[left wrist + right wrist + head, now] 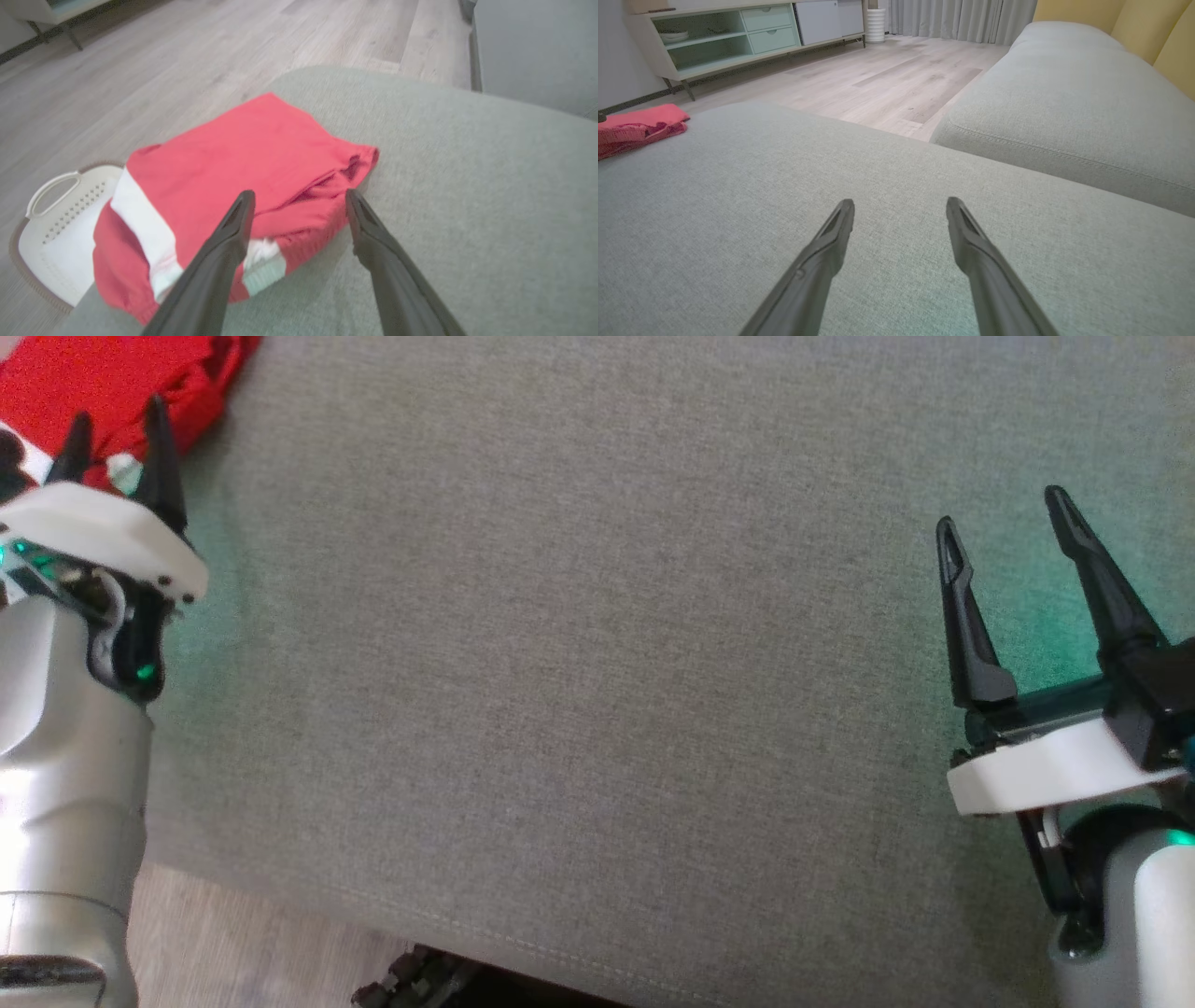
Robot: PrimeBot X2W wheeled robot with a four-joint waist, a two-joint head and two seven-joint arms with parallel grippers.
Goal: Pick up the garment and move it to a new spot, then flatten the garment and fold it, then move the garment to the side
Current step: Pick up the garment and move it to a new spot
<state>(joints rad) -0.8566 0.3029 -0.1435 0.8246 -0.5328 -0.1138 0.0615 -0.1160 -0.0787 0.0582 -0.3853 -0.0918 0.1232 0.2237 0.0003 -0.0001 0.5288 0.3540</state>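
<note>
Nearest the lens in the left wrist view, the two dark fingers of the left gripper [300,193] are seen rising from the bottom edge. They are spread wide apart, with no cloth pinched between them. In the right wrist view the right gripper [900,202] is likewise seen with its fingers parted and nothing held, above bare fabric.

Most of the head view is taken up by a grey-green sofa cushion [597,709], with the left gripper [119,418] at the upper left of the frame and the right gripper [1002,511] at the right edge. A second cushion [1064,93] of the same fabric is seen at the upper right of the right wrist view, with yellow back cushions [1157,23] behind it. A pale wooden floor [887,79] is seen beyond. A long low cabinet [714,37] is set at the upper left of that frame, and grey curtains [952,18] hang at the top.

The red garment [243,158], crossed by a white band, is laid in a loose folded heap at the corner of the cushion. It is found at the upper left of the head view [103,373] and at the left edge of the right wrist view [640,123]. The left fingertips are placed at its near edge; whether the cloth is touched cannot be told. A white basket [60,219] is seen on the floor at the lower left, beside the garment.
</note>
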